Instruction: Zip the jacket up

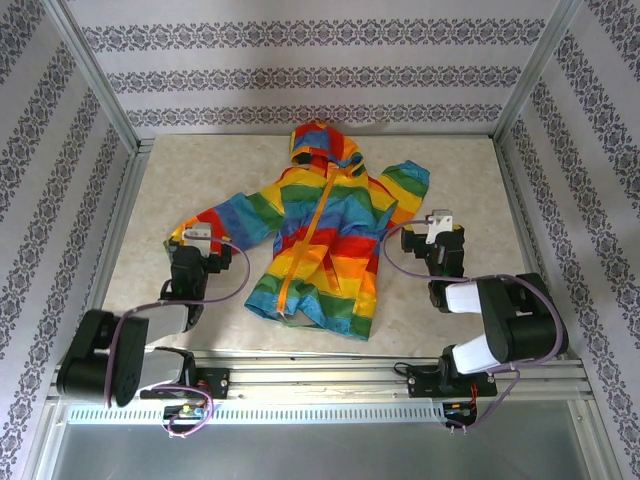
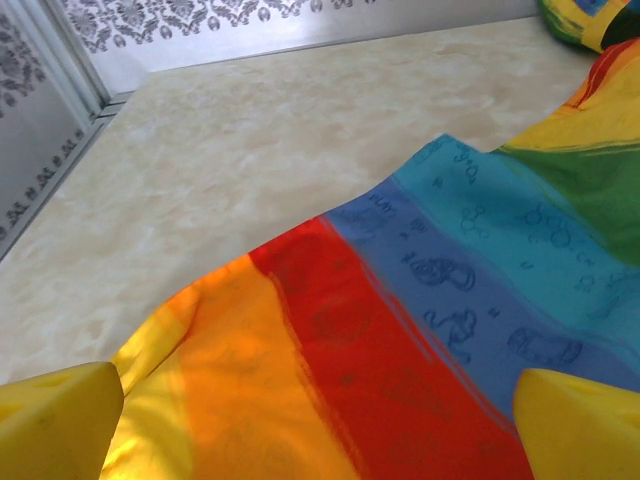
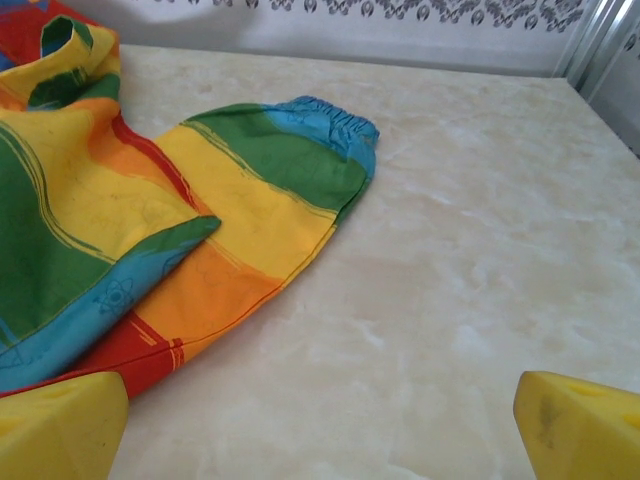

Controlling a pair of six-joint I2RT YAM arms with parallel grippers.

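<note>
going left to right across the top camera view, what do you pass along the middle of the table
left gripper at the sleeve end → jacket → right gripper

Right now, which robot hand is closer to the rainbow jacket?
Left. The left gripper hovers over one sleeve of the rainbow jacket; the right gripper is over bare table beside the other sleeve.

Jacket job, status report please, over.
Left gripper open, over a sleeve. Right gripper open, over bare table beside the other sleeve. Jacket flat, front up, not gripped. No obstruction seen.
</note>
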